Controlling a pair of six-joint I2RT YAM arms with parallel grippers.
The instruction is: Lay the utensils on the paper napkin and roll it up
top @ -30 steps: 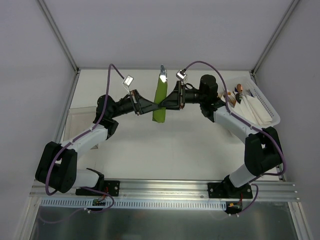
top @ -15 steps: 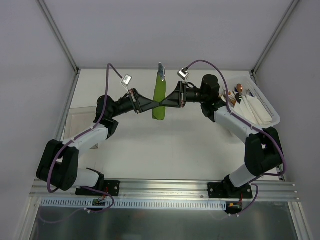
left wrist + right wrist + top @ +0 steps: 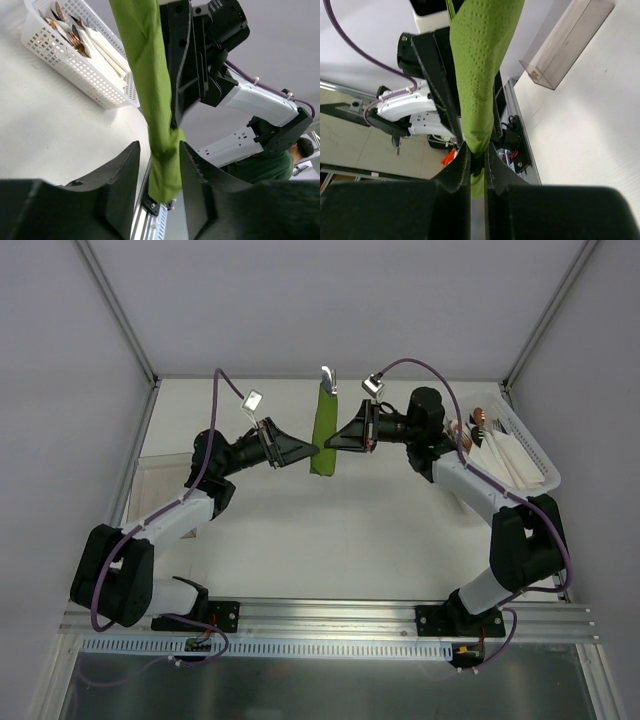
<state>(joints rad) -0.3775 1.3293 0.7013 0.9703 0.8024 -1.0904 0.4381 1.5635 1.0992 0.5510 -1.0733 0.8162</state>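
Note:
The paper napkin is a slim green tube held up above the table. A silvery utensil head sticks out of its far end; the rest of the utensils are hidden inside. My right gripper is shut on the tube from the right, and the right wrist view shows its jaws pinching the green paper. My left gripper is open on the tube's left side. In its wrist view the tube hangs between the spread jaws, with a gap on one side.
A white basket at the right holds white napkins and copper-tipped cutlery, also seen in the left wrist view. A clear plastic box stands at the table's left edge. Metal frame posts stand at the back corners.
The right gripper closed on the tube, then the left gripper let go and opened. The tube has shifted slightly toward the back right.

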